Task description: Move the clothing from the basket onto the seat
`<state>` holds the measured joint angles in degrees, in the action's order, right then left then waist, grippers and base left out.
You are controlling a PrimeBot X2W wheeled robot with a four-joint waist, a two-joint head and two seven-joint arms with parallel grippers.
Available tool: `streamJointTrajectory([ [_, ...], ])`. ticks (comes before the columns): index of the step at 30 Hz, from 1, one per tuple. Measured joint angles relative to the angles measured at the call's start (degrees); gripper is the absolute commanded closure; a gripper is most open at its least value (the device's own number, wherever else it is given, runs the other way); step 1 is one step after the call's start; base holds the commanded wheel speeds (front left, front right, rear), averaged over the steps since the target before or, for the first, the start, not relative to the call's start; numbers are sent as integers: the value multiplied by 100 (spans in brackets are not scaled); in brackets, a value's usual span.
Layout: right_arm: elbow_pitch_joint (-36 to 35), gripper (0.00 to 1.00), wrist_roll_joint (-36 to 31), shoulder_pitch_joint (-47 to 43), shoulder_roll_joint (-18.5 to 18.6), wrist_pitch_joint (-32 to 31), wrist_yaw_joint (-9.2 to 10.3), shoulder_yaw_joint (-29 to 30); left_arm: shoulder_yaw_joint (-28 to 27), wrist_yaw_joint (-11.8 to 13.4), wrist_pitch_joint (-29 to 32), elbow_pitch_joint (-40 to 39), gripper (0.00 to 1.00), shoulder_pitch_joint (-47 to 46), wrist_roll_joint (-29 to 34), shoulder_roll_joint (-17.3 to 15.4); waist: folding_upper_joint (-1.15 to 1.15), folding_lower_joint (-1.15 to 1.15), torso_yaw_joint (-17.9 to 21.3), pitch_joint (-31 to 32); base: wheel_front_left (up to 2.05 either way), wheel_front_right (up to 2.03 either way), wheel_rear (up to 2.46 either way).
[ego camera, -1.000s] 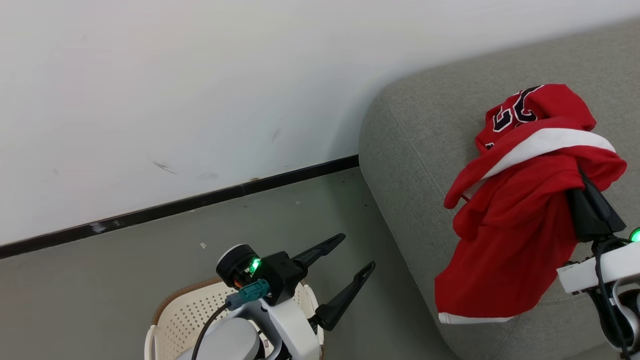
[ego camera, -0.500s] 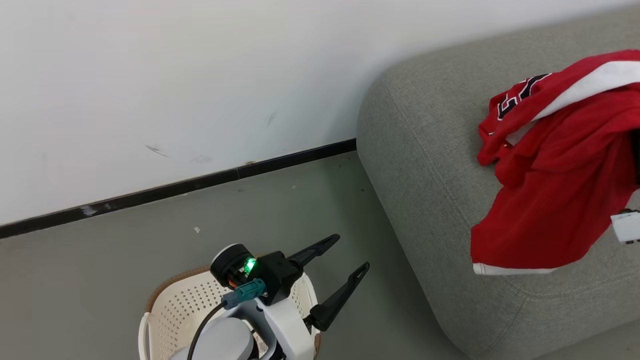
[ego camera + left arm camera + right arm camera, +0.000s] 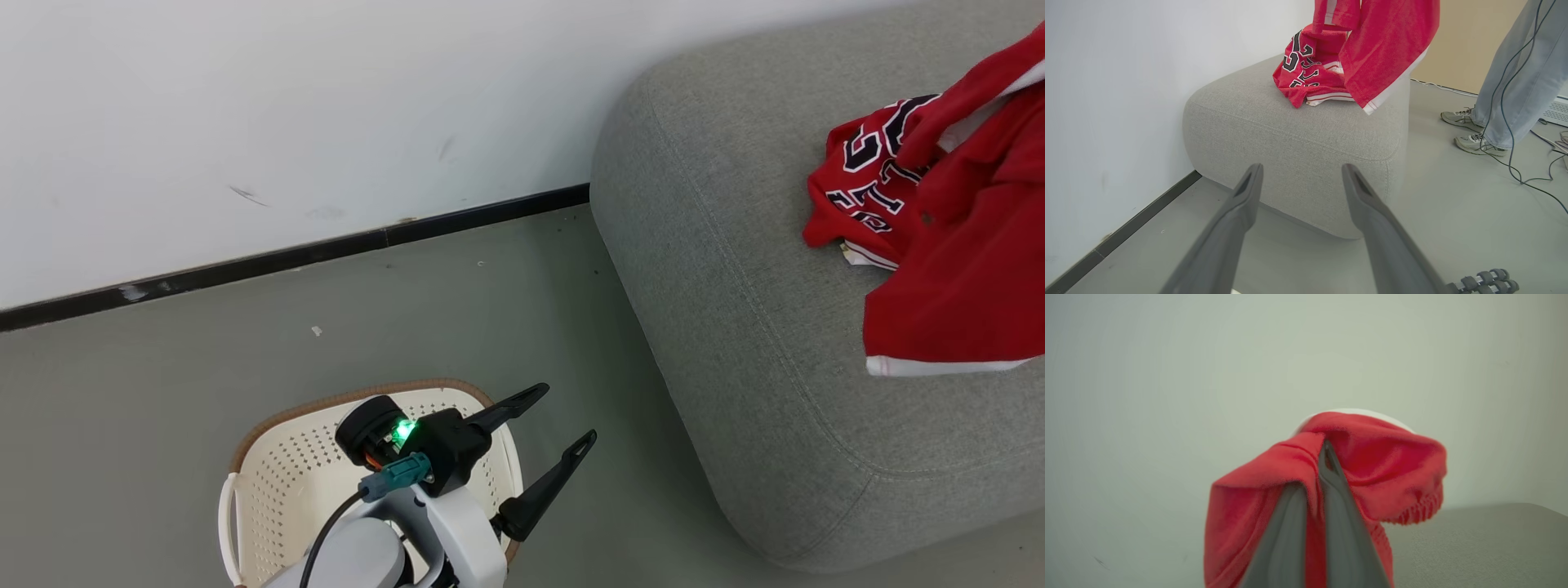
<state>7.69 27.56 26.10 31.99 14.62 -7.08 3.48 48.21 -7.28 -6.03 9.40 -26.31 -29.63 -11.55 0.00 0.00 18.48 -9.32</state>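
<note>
The cream basket [image 3: 277,490] with its brown rim sits on the floor at the lower left. My left gripper [image 3: 559,418] hangs over its right edge, open and holding nothing; the left wrist view shows the same gripper [image 3: 1302,171] facing the grey seat [image 3: 1298,134]. A red jersey [image 3: 865,196] with black numbers lies crumpled on the seat [image 3: 735,327]. Over it hangs a second piece of red clothing [image 3: 1388,49] with a white hem. My right gripper [image 3: 1325,449] is shut on that red clothing [image 3: 1372,469], above the seat.
A white wall [image 3: 326,122] with a black skirting strip [image 3: 326,245] runs behind the basket and seat. Grey floor [image 3: 449,327] separates them. A person's legs [image 3: 1515,81] and shoes stand to the seat's right, with cables [image 3: 1527,179] trailing on the floor.
The head camera has shifted. My right arm has carried the hanging red garment farther over the seat and out past the right edge, uncovering the numbered jersey on the cushion. The left gripper stays open.
</note>
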Motion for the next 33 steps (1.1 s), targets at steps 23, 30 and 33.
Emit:
streamJointTrajectory([
  [23,1260,100,81,1568,878,1,0,241,-24,4,345,-419,0,-166,90,-315,0,0,-194,-933,0,0,0],
  [30,1756,100,-65,1656,794,1,0,508,-74,5,425,-564,0,-274,110,-465,0,0,-211,-1232,0,0,0],
  [33,1863,100,-169,1779,739,0,0,737,-108,5,454,-642,0,-323,127,-509,0,0,-215,-1360,0,0,0],
])
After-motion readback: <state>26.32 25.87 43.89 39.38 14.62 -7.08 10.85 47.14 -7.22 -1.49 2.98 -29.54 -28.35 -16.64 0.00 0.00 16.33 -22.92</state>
